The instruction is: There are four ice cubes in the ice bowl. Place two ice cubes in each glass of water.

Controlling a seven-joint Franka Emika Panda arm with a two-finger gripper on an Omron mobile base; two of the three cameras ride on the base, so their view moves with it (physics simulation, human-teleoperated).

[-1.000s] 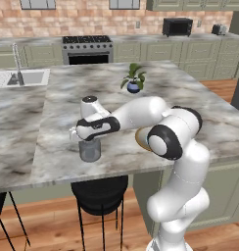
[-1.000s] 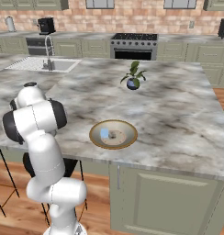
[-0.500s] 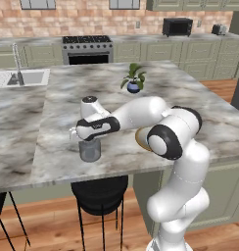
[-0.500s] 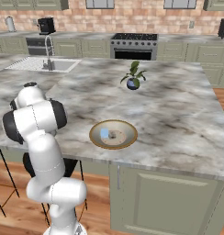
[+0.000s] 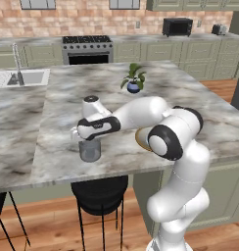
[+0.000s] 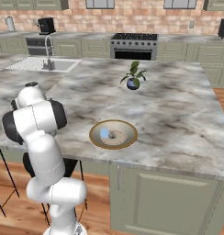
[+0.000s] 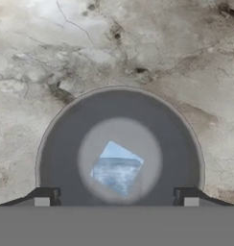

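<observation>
Glass of water (image 5: 90, 150): I see it standing upright on the marble counter (image 5: 53, 112), near the front edge, left of the arm's base.
Gripper (image 7: 117, 194): I find it directly above that glass, pointing down; the fingertips (image 7: 42, 196) stand wide apart at either side of the rim, released, holding nothing.
Ice cube (image 7: 116, 168): in the hand view I see one pale blue cube inside the glass (image 7: 66, 139), in the middle of its floor, clear of both fingers.
Ice bowl (image 6: 113, 134): it sits on the counter right of the arm, well apart from the glass.
Ice cube in bowl (image 6: 104, 133): I make out one pale blue cube on the bowl's left side.
Potted plant (image 6: 133, 76): further back, mid-counter.
</observation>
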